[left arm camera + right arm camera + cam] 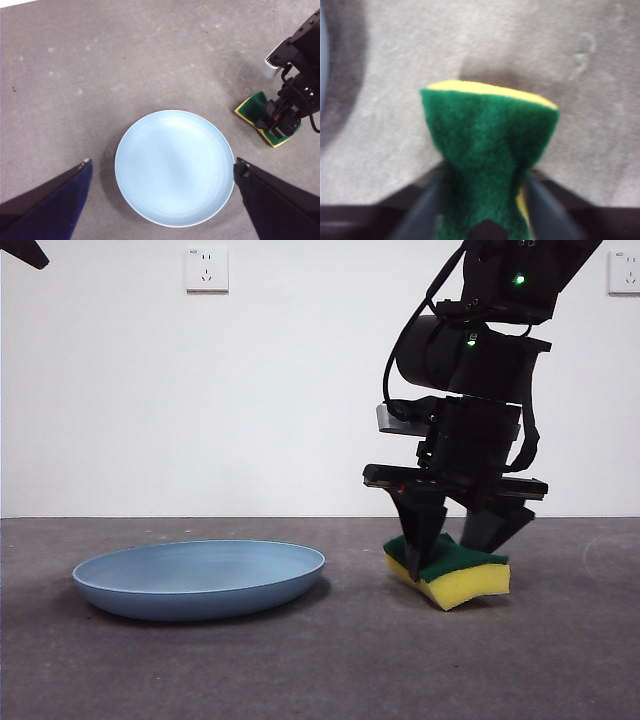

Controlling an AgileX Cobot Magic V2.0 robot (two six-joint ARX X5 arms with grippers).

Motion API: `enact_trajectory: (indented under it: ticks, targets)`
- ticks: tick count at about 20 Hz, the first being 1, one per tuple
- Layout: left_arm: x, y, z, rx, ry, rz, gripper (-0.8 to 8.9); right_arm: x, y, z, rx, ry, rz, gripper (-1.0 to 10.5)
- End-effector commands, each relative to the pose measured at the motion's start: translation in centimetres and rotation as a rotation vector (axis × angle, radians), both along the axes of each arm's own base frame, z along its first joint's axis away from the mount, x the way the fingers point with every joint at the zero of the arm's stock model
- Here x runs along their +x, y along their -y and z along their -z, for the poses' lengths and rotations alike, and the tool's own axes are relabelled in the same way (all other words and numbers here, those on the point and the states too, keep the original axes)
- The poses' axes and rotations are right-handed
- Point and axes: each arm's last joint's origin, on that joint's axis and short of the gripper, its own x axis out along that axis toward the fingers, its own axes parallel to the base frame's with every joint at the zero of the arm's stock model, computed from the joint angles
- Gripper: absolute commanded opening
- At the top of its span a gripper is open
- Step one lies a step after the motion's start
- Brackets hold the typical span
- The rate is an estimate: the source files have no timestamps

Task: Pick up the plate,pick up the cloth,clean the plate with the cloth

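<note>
The light-blue plate (200,580) lies flat on the grey table, left of centre. My left gripper (163,162) points at the plate (174,167) on a slant; the gripper hangs high to the left of it, open and holding nothing. The cloth (460,575) is a yellow sponge with a green face. It sits tilted to the right of the plate, and my right gripper (455,530) is opening around it from above. In the right wrist view the cloth (490,135) is narrow between the jaws of the right gripper (485,200). The cloth (252,106) also shows under the right gripper (280,117) in the left wrist view.
The grey table (330,670) runs back to a white wall with two sockets (206,268). The left arm shows only as a black tip (25,252) at the top left corner. A sliver of the plate's rim (321,60) shows in the right wrist view.
</note>
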Motion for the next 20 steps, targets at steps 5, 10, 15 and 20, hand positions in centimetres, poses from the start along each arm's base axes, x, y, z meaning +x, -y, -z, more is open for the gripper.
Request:
enact_trajectory:
  ticks: [5, 10, 15, 20]
  targets:
    - [0.1, 0.1, 0.2, -0.001, -0.007, -0.002, 4.7, -0.2, 0.1, 0.3, -0.005, -0.014, 0.011, 6.4]
    - [0.2, 0.2, 0.4, 0.012, -0.018, 0.001, 2.77, -1.1, 0.5, -2.8, 0.025, 0.038, 0.012, 5.4]
    - [0.4, 0.2, 0.5, 0.052, -0.004, -0.004, -0.09, -3.8, 2.0, -8.8, 0.084, 0.148, 0.007, -0.1]
    - [0.2, 0.1, 0.3, 0.049, 0.014, 0.001, -0.09, -6.8, 3.3, -13.9, 0.175, 0.301, -0.003, -0.1]
